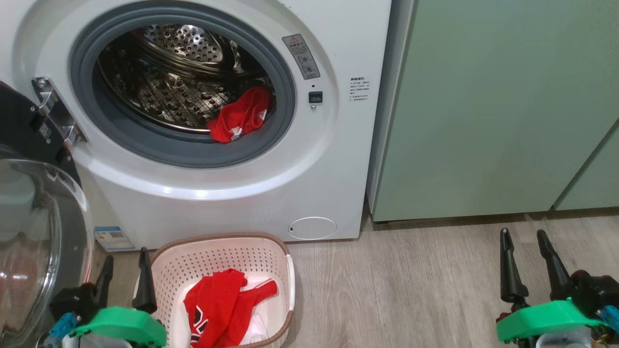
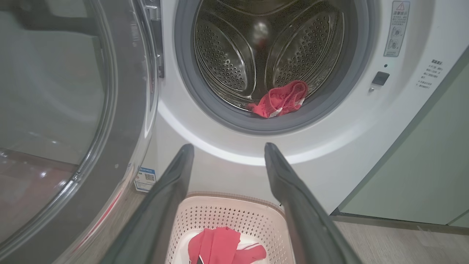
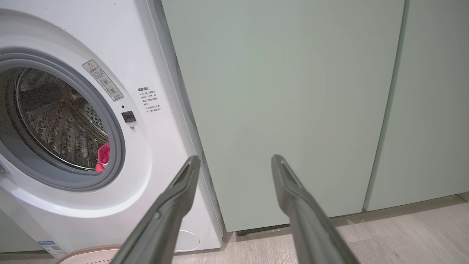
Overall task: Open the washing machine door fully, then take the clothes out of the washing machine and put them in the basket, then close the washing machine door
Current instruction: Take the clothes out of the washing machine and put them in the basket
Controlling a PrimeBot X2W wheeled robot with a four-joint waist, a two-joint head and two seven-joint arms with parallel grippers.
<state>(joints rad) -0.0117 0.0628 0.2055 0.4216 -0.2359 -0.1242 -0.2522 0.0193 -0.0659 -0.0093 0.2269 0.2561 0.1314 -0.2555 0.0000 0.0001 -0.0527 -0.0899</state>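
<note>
the washing machine door stood open, left of the washing machine. one piece of the red clothes lay at the front edge of the drum, another in the basket on the floor below. the left gripper beside the basket and the right gripper before the green cabinet had released, empty jaws.

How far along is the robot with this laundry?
Done: the black-rimmed round washer door stands open, and one red garment lies in the cream perforated basket. In hand: nothing; left gripper and right gripper hang open, empty. Left: a second red garment in the steel drum, then closing the door.
</note>
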